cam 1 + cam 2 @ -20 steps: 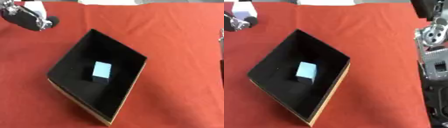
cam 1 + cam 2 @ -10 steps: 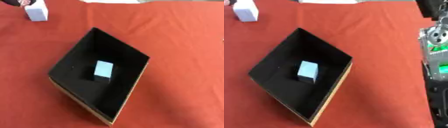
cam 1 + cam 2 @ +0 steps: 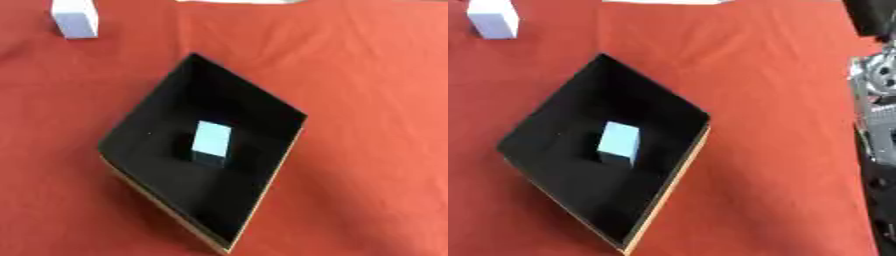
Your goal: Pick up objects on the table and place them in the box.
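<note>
A black open box [image 3: 229, 86] with a tan outer edge sits cornerwise in the middle of the red cloth. A light blue block [image 3: 213, 142] lies on the box's floor, near its centre. A pale white block [image 3: 73, 19] stands on the cloth at the far left, well apart from the box. My left hand shows in neither view. Only silver and black parts of my right hand [image 3: 877, 80] show along the right edge of the right eye view.
The red cloth [image 3: 367, 65] covers the whole table around the box. A white strip [image 3: 236, 1] shows at the far edge. My right arm's parts stand beside the table's right side.
My left hand, which was at the far left by the pale block, has drawn out of view. The pale block stays on the cloth there.
</note>
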You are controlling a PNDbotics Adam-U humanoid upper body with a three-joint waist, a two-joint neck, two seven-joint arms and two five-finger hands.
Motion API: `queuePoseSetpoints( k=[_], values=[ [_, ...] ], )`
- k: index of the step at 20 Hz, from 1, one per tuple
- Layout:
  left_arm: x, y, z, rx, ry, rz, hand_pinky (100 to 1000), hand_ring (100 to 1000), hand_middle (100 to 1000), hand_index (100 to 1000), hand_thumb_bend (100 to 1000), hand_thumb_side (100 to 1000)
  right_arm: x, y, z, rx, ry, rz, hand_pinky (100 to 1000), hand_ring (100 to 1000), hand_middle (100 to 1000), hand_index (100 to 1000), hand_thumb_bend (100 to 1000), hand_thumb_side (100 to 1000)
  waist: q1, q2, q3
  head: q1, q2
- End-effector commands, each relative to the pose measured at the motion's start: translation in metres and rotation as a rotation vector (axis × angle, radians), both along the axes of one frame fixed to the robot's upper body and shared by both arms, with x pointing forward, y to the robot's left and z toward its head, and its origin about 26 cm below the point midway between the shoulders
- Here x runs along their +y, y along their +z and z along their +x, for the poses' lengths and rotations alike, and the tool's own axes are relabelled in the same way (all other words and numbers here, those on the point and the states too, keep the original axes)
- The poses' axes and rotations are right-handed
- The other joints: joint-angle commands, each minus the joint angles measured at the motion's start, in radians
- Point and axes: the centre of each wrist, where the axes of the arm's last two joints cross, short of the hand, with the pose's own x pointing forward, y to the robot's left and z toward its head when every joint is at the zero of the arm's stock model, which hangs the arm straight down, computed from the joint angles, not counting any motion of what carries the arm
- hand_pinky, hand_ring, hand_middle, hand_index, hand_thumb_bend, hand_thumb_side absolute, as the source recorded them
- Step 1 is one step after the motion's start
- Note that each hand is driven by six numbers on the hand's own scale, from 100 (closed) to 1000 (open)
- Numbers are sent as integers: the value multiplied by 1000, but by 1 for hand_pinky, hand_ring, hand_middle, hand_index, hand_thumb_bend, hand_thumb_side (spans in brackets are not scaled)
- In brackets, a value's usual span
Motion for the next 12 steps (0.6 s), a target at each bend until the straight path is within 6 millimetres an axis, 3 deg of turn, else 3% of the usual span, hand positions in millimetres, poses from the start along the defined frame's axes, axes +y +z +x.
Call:
queuePoseSetpoints(
  k=[1, 5, 9, 12],
  values=[
    [16, 14, 4, -45, 66, -16, 909, 997, 965, 969, 518, 221, -2, 11, -5, -36, 0, -25, 772, 595, 512, 799, 100, 694, 3, -16, -3, 6, -23],
    [34, 9, 18, -57, 138, -14, 942, 1000, 974, 980, 568, 315, -1, 13, -5, -40, 5, -28, 772, 594, 511, 799, 100, 695, 7, -6, -8, 8, -32],
    [48, -3, 32, -35, 169, -5, 963, 1000, 975, 991, 565, 470, 0, 16, -5, -48, 14, -34, 772, 593, 510, 799, 100, 695, 11, 5, -16, 16, -43],
    [56, -12, 40, 9, 155, -11, 988, 1000, 991, 994, 566, 485, 2, 19, -5, -55, 21, -38, 772, 592, 509, 798, 100, 694, 12, 12, -24, 21, -53]
  ],
)
